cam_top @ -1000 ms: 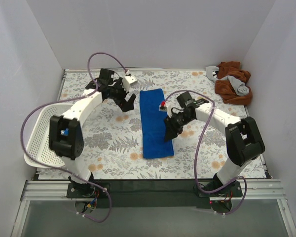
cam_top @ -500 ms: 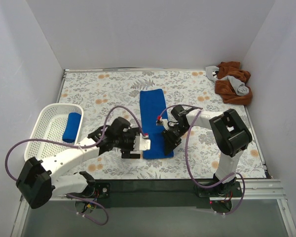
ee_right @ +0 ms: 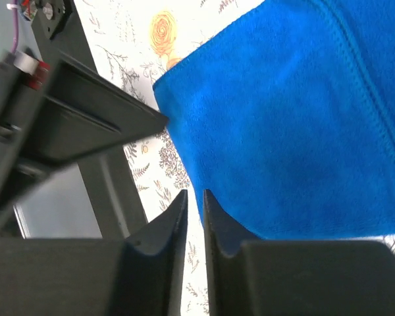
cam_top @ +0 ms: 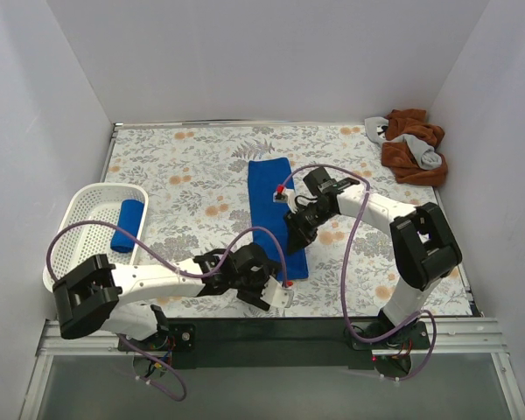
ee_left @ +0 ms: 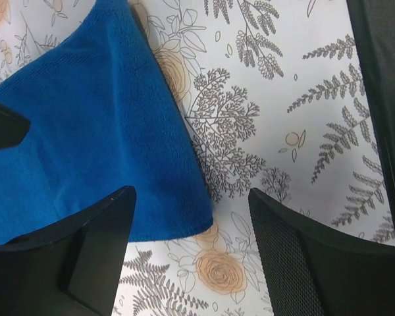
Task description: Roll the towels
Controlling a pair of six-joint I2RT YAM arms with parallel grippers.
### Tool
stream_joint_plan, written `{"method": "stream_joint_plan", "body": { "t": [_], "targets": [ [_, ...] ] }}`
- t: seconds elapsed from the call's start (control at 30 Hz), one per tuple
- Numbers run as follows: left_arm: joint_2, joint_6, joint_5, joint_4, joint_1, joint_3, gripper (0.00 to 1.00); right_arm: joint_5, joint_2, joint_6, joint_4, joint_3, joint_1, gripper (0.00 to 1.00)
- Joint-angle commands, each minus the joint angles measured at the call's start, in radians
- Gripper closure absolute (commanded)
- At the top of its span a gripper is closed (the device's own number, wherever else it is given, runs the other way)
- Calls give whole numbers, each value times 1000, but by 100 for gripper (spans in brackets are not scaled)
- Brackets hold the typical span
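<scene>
Blue towel (cam_top: pixel 269 214) lies flat at mid-frame on the floral worktop (cam_top: pixel 184 171). Its long axis runs from the upper frame down toward the arm bases, slightly slanted, and its near short end stops short of the worktop's lower edge. The worktop is level and walled on three sides. Open surface beyond the towel's far end is judged room enough for a roll to travel that way.

A white mesh basket (cam_top: pixel 79 241) sits at the left edge, well apart from the flat towel, and holds one rolled towel (cam_top: pixel 127 226). A brown and grey cloth heap (cam_top: pixel 411 144) occupies the upper right corner.

Left gripper (cam_top: pixel 271 296) stands at the towel's lower left corner. In its wrist view the fingers (ee_left: pixel 85 250) are apart, with the corner of the hem lying between them. Right gripper (cam_top: pixel 295 241) hovers above the towel, inside its right long edge, close to the near right corner. Its fingers (ee_right: pixel 161 243) are nearly together with a thin slit between them, and no cloth is pinched.

Judgement: both grippers address the near short end, the left being nearer the hem, so the roll should start there and run along the long axis.
</scene>
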Motion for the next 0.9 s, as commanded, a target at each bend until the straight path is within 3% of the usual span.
{"method": "stream_joint_plan", "body": {
  "t": [0.0, 0.17, 0.43, 0.53, 0.6, 0.63, 0.87],
  "targets": [
    [32, -17, -40, 89, -20, 38, 36, -42, 44, -2, -10, 15, 6, 83],
    [118, -28, -54, 111, -25, 45, 39, -52, 115, -11, 12, -11, 14, 86],
    [199, -63, -37, 62, -25, 57, 55, -16, 155, 7, 53, -34, 12, 89],
    [194, -82, 0, 2, -22, 66, 67, 1, 143, 14, 52, -34, 11, 90],
    [191, -100, 18, -33, -16, 66, 86, 33, 112, 21, 52, -28, 5, 91],
    [190, -105, 28, -50, -11, 75, 90, 41, 98, 24, 52, -23, 0, 91],
    [182, -140, 196, -170, 61, 156, 100, 89, -46, 32, 44, 34, -116, 80]
  ]
}}
